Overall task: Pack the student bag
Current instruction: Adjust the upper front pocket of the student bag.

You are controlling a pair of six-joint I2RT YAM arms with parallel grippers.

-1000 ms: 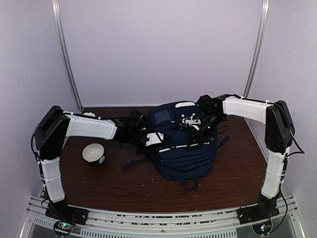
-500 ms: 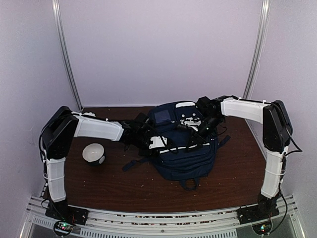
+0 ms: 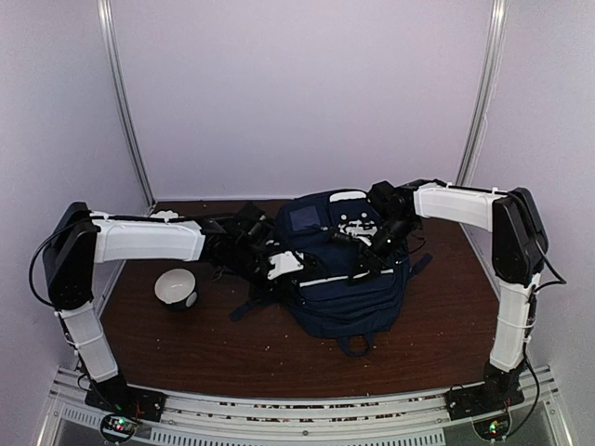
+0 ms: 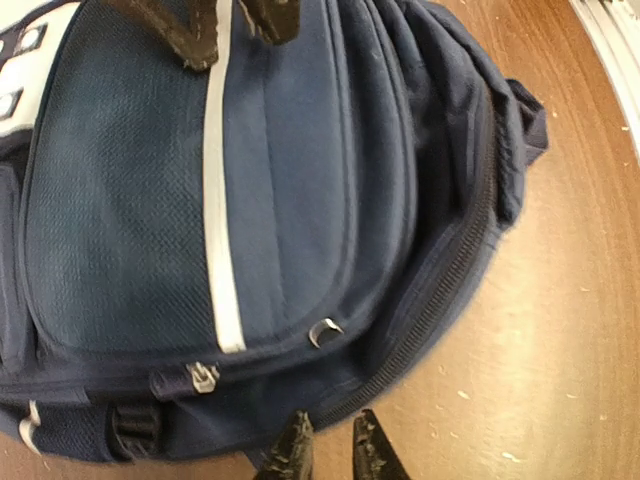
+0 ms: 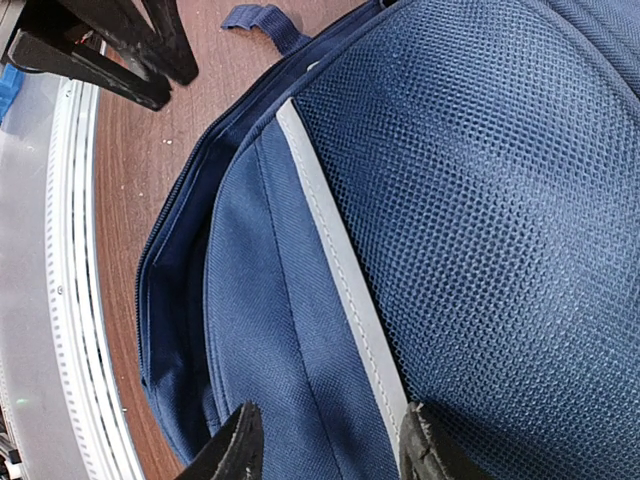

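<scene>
Student bag: navy fabric, white stripe, mesh front pocket.

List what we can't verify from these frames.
Backpack interior: no view looks in; left wrist sees only the zipper seam from outside.
Left end effector grip: left wrist shows only the fingertips at its bottom edge; too small in top external.
Bowl contents: too small in top external.
</scene>
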